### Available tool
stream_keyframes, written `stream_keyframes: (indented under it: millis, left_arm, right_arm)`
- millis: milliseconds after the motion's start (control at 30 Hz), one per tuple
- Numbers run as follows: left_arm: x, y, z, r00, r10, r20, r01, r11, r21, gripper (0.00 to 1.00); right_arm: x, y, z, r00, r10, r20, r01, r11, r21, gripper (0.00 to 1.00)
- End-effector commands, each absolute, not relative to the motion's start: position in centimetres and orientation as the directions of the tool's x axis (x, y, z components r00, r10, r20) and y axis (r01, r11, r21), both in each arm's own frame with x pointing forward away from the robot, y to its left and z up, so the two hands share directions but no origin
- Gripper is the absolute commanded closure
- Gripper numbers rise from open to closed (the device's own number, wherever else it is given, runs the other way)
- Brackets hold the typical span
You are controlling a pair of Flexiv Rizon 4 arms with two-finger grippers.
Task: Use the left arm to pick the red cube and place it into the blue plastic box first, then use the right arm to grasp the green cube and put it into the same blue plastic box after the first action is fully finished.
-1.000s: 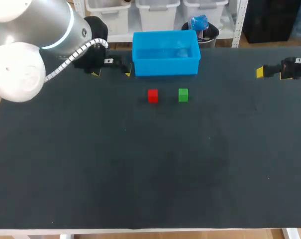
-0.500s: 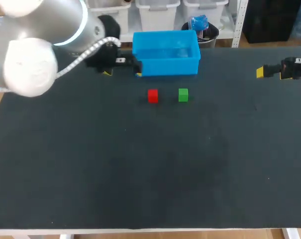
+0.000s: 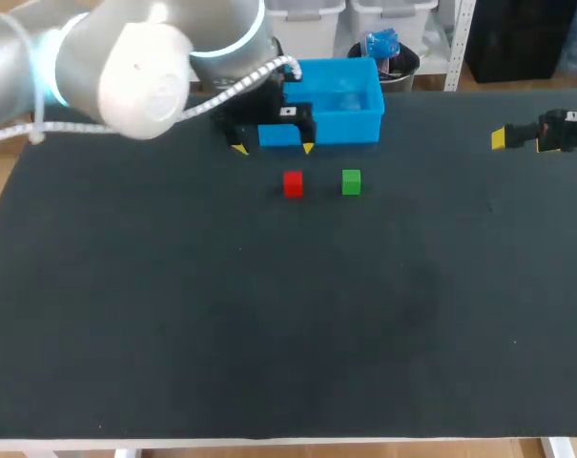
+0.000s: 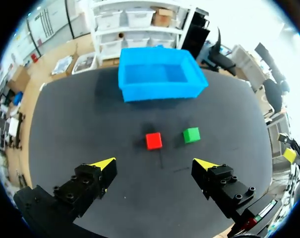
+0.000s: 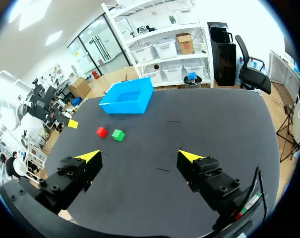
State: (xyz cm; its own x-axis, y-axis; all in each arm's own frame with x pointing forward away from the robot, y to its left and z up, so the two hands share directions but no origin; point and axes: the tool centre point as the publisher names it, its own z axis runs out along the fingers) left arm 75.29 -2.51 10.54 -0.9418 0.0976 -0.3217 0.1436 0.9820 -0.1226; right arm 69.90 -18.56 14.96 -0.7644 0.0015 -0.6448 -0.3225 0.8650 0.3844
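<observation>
Head view: my left gripper (image 3: 274,149), fingers spread wide and holding nothing, hangs at the near wall of the blue plastic box (image 3: 345,129). The red cube (image 3: 293,183) sits on the dark table (image 3: 269,315) just beyond the gripper on the side away from the box, with the green cube (image 3: 351,181) beside it. My right gripper (image 3: 499,138) is well apart at the table's right edge.

Left wrist view: the red cube (image 4: 153,141) lies ahead of my left gripper (image 4: 155,163), in line with the gap between the spread tips. The green cube (image 4: 191,135) is beside it and the box (image 4: 159,91) beyond. My left arm is clearly the nearer.

Right wrist view: my right gripper (image 5: 139,156) has its fingers apart and empty. Both cubes (image 5: 101,132) (image 5: 118,135) are far ahead, untouched, near the box (image 5: 127,105).
</observation>
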Motion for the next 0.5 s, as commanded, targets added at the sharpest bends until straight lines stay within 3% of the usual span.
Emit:
stream_keyframes:
  millis: [33,500]
  left_arm:
    - [75.4,-2.7,10.1,-0.953,0.085,-0.292,0.114,0.99,-0.084,0.0]
    - [75.0,-2.4,8.4,-0.956,0.051,-0.288,0.085,0.991,-0.107,0.0]
  right_arm:
    - [69.9,-18.5,15.0,-0.765,0.001,-0.644,-0.321,0.866,0.382,0.0]
    - [69.9,-18.5,15.0,-0.765,0.001,-0.644,-0.321,0.866,0.382,0.0]
